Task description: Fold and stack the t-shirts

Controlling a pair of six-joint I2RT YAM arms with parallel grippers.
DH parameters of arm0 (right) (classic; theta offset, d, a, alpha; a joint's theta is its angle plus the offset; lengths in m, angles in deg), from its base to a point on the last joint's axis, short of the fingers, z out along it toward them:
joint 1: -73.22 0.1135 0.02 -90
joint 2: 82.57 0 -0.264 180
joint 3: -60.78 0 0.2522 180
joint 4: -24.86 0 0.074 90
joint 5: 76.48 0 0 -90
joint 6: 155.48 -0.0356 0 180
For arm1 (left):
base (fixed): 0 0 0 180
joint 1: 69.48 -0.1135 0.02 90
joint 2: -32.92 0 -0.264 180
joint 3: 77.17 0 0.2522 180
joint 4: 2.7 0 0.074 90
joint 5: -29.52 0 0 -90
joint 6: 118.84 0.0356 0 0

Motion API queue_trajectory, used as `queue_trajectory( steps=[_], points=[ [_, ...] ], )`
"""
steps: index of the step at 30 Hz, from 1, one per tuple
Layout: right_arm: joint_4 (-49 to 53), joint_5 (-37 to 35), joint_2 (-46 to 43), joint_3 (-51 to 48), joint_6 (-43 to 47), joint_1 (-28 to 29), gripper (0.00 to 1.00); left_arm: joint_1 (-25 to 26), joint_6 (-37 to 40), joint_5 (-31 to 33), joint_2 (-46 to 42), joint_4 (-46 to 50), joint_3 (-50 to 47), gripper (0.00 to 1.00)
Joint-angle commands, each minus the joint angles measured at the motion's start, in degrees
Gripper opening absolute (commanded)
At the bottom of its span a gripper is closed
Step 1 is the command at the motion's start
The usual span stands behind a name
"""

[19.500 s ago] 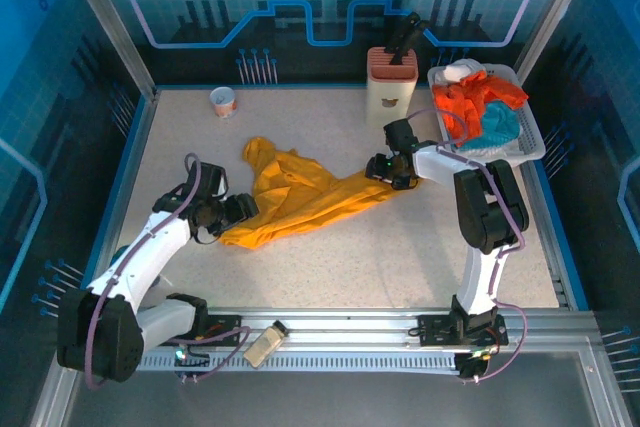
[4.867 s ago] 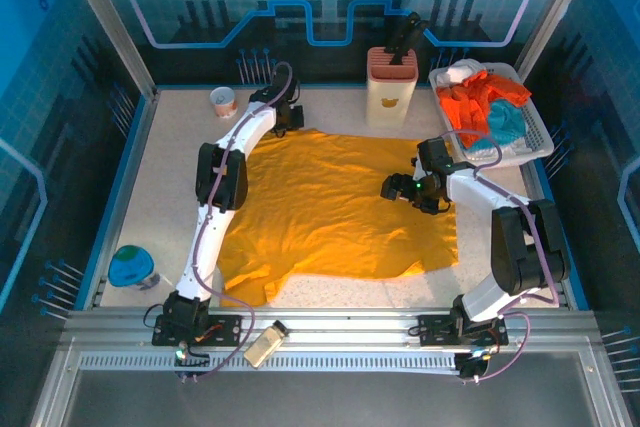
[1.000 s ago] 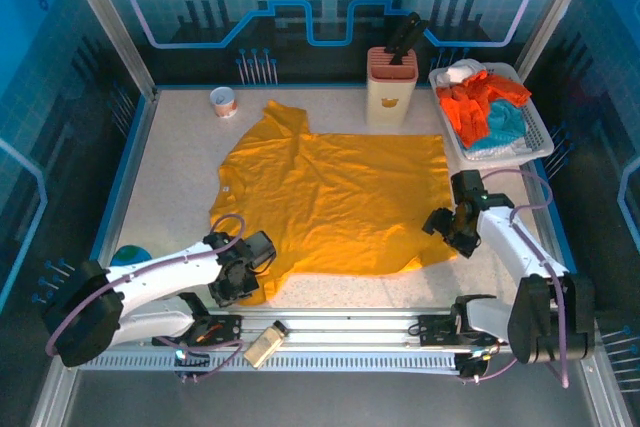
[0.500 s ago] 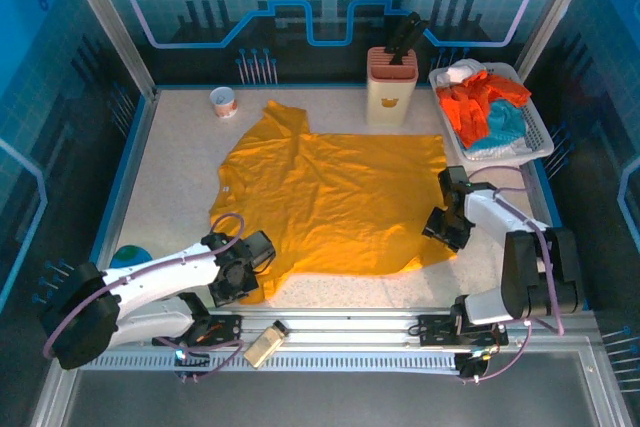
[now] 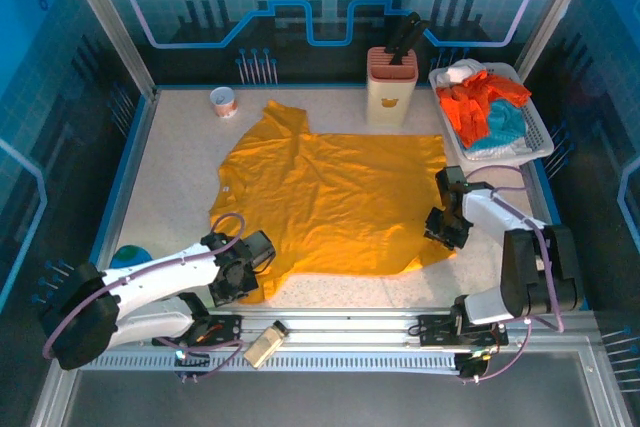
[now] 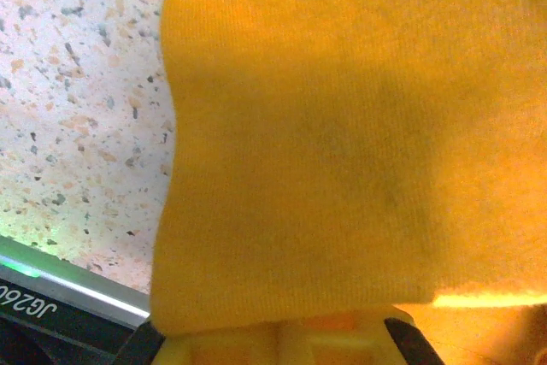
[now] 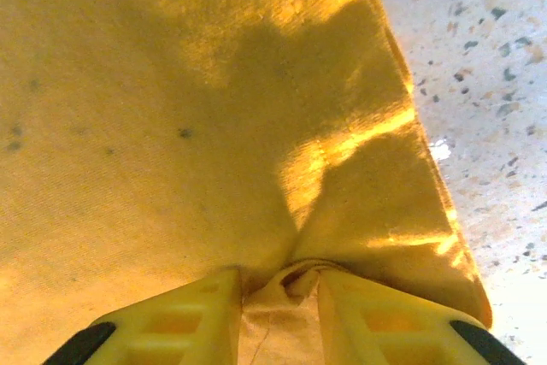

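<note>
A golden-yellow t-shirt (image 5: 330, 197) lies spread flat across the middle of the table. My left gripper (image 5: 240, 272) sits low at its near-left corner. In the left wrist view the cloth (image 6: 342, 143) drapes over the left gripper (image 6: 273, 335), whose jaws are shut on the hem. My right gripper (image 5: 445, 230) is at the shirt's near-right edge. In the right wrist view its yellow fingers (image 7: 188, 318) are closing around a puckered fold of the cloth (image 7: 171, 108) at the right gripper (image 7: 278, 288). An orange-red t-shirt (image 5: 475, 102) and a teal t-shirt (image 5: 500, 127) are heaped in the basket.
The white basket (image 5: 535, 142) stands at the back right, next to a cream holder (image 5: 392, 82) with dark handles. A small cup (image 5: 222, 101) is at the back left. A blue-lidded object (image 5: 130, 259) is at the near left, and a tan bottle (image 5: 265, 344) lies on the front rail.
The right gripper's jaws are closing on the shirt's near-right edge after shifting a little inward. The left gripper has moved to the near-left corner.
</note>
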Motion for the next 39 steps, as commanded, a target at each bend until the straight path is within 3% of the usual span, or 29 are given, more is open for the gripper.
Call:
queue_trajectory(
  steps=[1,5,11,14,21,25,28,32,39],
  points=[
    [2.0,-1.7,-2.4,-0.8,-0.6,0.9,0.26,-0.4,0.6,2.8,0.4,-5.4,-1.5,0.0],
    [2.0,-1.5,-2.8,-0.9,-0.3,0.9,0.14,-0.4,0.6,2.6,0.3,-5.5,-1.6,0.0],
    [1.5,-0.6,-2.8,-1.4,-0.4,0.8,0.08,-0.4,0.9,2.6,0.2,-5.1,-1.4,0.0],
    [1.8,-0.7,-3.4,-1.7,-0.4,0.8,0.0,-0.4,0.9,2.8,-0.3,-4.9,-1.4,0.0],
    [1.4,1.4,-9.0,-0.6,1.1,0.6,0.0,-1.3,4.0,2.5,-4.6,-3.5,2.8,0.0],
    [0.9,3.4,-13.4,2.0,4.0,0.5,0.0,-4.7,7.5,3.4,-9.9,-0.7,7.9,0.0],
    [0.1,4.8,-15.7,5.0,5.5,0.5,0.0,-11.0,13.0,1.6,-12.6,-0.9,12.9,0.0],
    [2.6,1.1,-15.7,12.7,5.5,0.4,0.0,-18.8,22.6,-1.8,-9.1,-3.5,22.2,0.0],
    [1.7,0.6,-15.3,27.2,8.3,0.3,0.0,-23.1,37.9,-0.8,6.0,-1.8,50.1,0.0]
  ],
)
